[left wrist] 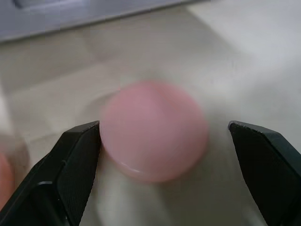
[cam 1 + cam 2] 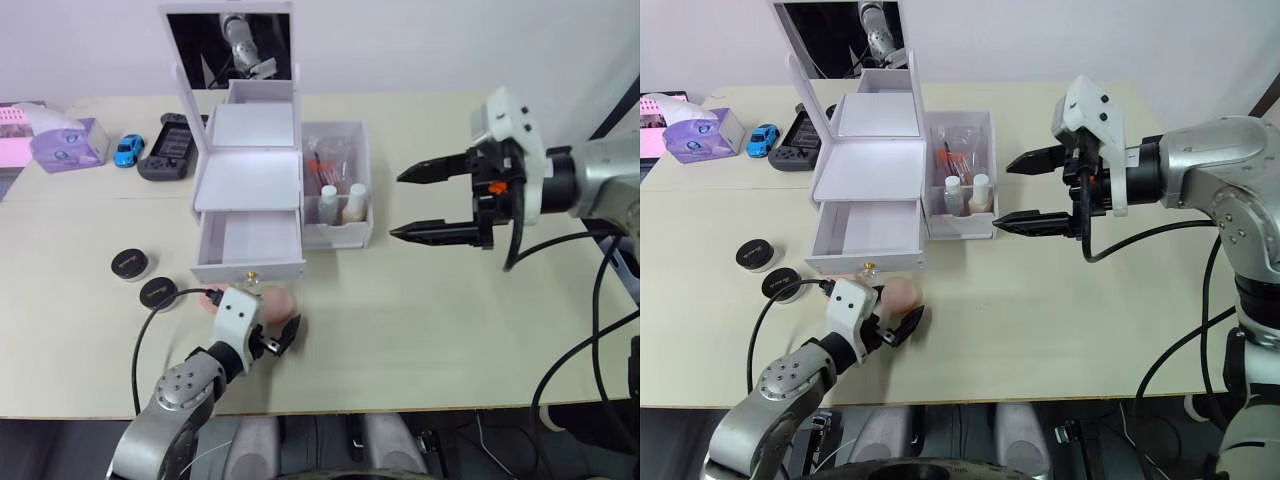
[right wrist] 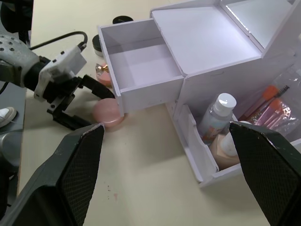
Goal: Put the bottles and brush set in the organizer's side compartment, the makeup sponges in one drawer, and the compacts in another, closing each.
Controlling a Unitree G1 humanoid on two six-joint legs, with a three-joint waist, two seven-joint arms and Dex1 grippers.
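The white organizer (image 2: pixel 248 180) stands mid-table with its mirror up and its lower drawer (image 2: pixel 250 245) pulled out and bare inside. Its side compartment (image 2: pixel 360 190) holds the two bottles (image 2: pixel 328 203) (image 2: pixel 355 202) and the brush set (image 2: pixel 328 158). In front of the drawer lie two pink makeup sponges (image 2: pixel 282 302) (image 2: pixel 212 298). My left gripper (image 2: pixel 272 338) is open, its fingers on either side of the nearer sponge (image 1: pixel 154 136). Two black compacts (image 2: pixel 131 264) (image 2: pixel 158 293) sit to the left of the drawer. Right of the organizer, my right gripper (image 2: pixel 397 205) hovers open, holding nothing.
At the back left are a purple-and-white box (image 2: pixel 70 143), a blue toy car (image 2: pixel 128 150) and a black handheld game console (image 2: pixel 170 147). The table's front edge runs beneath my left arm.
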